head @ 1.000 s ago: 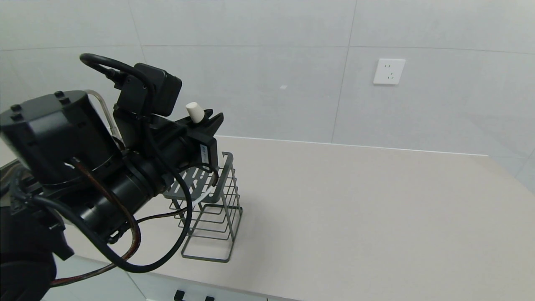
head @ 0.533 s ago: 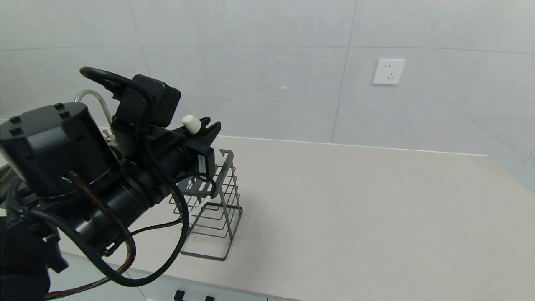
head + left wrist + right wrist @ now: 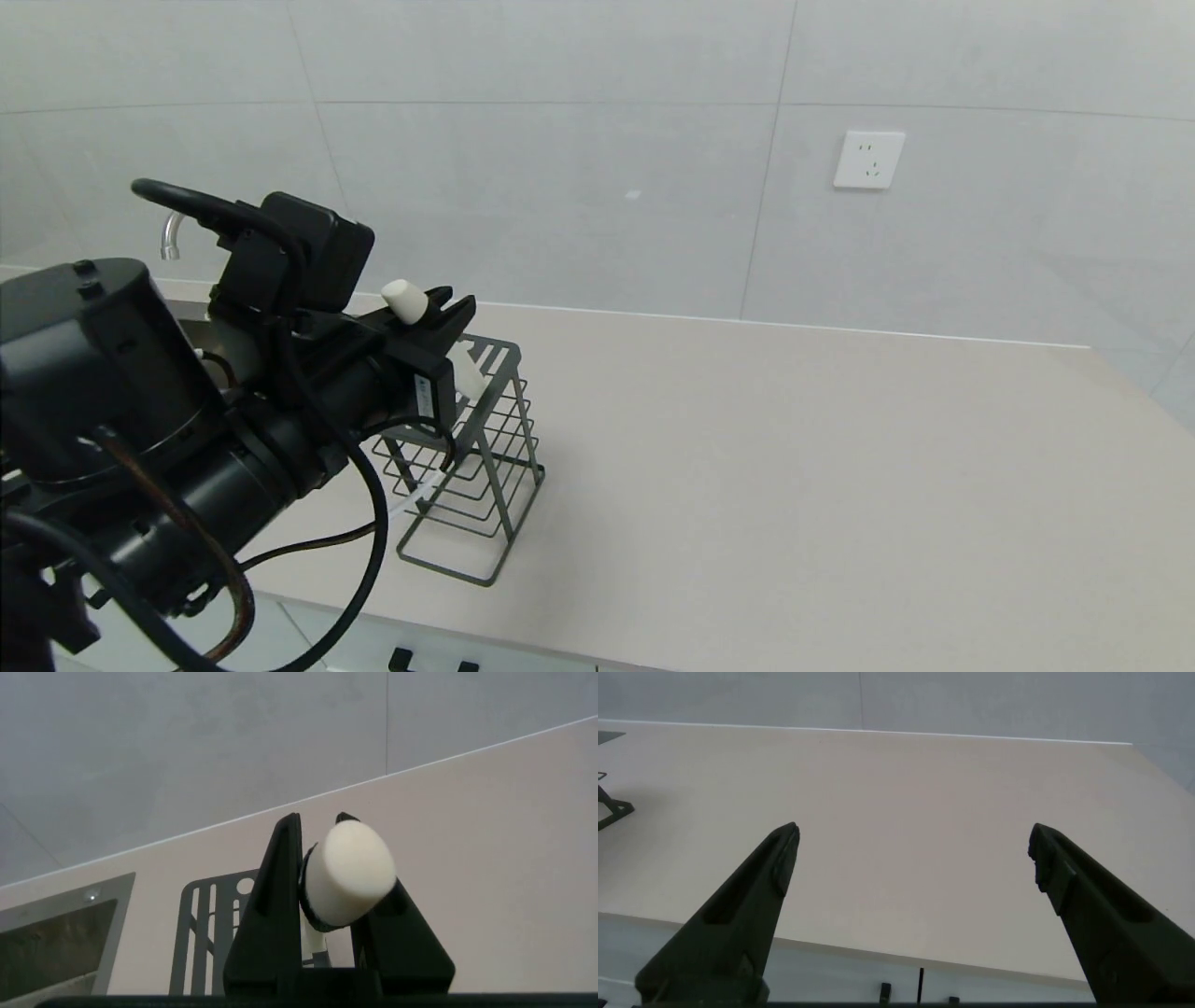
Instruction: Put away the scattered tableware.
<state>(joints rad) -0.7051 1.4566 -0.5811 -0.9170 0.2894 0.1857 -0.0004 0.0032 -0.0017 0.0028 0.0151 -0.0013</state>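
Note:
My left gripper (image 3: pixel 437 315) is shut on a white utensil, whose rounded handle end (image 3: pixel 403 301) sticks up above the fingers. The utensil's lower part (image 3: pixel 467 377) reaches down into the grey wire rack (image 3: pixel 495 467) near the counter's front left. A thin white stretch of it shows through the bars low in the rack. In the left wrist view the white handle (image 3: pixel 348 870) sits clamped between the black fingers (image 3: pixel 277 896), with the rack's slotted top plate (image 3: pixel 201 933) below. My right gripper (image 3: pixel 913 849) hangs open over bare counter, nothing between its fingers.
The beige counter (image 3: pixel 794 448) stretches right of the rack to its front edge. A sink (image 3: pixel 56 943) and a curved faucet (image 3: pixel 170 233) lie behind my left arm. A wall socket (image 3: pixel 869 160) is on the tiled wall. A corner of the rack (image 3: pixel 612 807) shows in the right wrist view.
My left arm has moved left and down with the white utensil, bringing it lower into the rack. The faucet is now mostly hidden behind the arm.

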